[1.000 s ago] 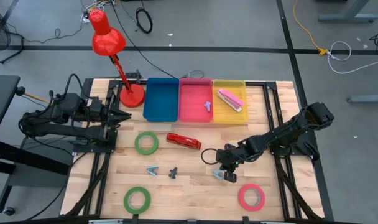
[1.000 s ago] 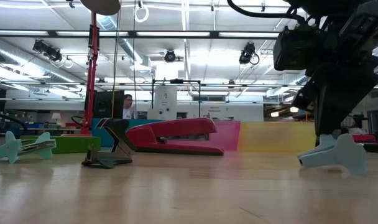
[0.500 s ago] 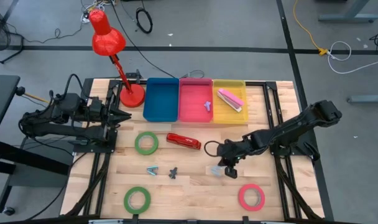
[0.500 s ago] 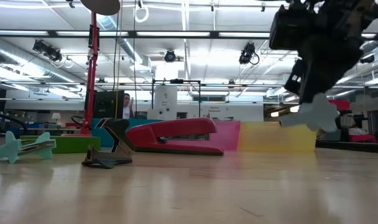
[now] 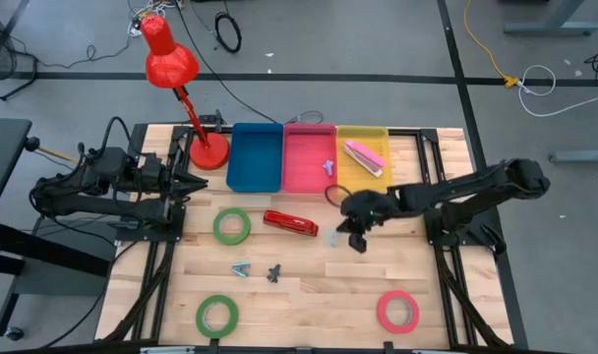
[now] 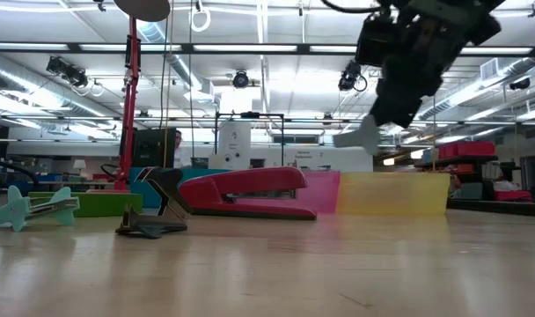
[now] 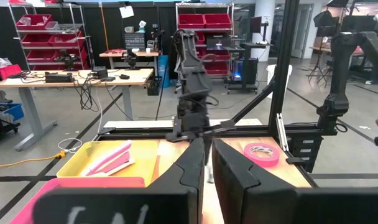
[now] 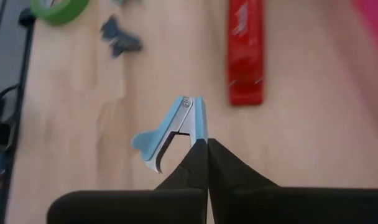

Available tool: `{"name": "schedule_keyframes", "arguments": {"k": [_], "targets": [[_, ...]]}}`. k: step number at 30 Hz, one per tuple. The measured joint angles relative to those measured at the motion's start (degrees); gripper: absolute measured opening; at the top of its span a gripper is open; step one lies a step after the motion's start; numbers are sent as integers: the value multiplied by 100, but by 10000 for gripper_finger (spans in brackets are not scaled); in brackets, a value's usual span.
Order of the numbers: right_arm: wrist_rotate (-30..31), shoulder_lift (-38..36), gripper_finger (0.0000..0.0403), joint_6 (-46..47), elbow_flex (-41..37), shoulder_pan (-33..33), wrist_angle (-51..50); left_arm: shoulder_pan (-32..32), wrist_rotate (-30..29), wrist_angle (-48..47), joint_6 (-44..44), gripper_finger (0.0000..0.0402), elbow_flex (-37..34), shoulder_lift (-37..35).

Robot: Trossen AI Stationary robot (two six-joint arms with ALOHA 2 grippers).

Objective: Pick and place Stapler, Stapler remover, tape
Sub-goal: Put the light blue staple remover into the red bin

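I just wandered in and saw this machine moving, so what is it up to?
The right gripper is shut on a light blue staple remover, carrying it above the table near the red stapler and the coloured trays. The left gripper waits at the table's left side. Three tape rolls lie untouched.

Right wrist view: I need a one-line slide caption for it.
Right gripper shut on a light blue staple remover, carried above the wooden table near the red stapler.
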Motion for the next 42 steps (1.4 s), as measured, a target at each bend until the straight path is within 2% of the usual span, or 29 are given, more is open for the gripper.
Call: {"name": "schedule_keyframes", "arguments": {"k": [13, 23, 29, 35, 42], "targets": [[-628, -11, 0, -313, 0, -1419, 691, 0, 0, -1, 2, 35, 0, 1], [-811, -11, 0, -459, 14, -1836, 749, 0, 2, 1, -1, 35, 0, 1], [-723, -7, 0, -887, 729, -2058, 64, 0, 1, -1, 1, 35, 0, 1], [-126, 4, 0, -1472, 1825, -2254, -850, 0, 1, -1, -1, 35, 0, 1], [93, 8, 0, -1676, 2563, -2532, -1282, 0, 0, -1, 0, 35, 0, 1]]}}
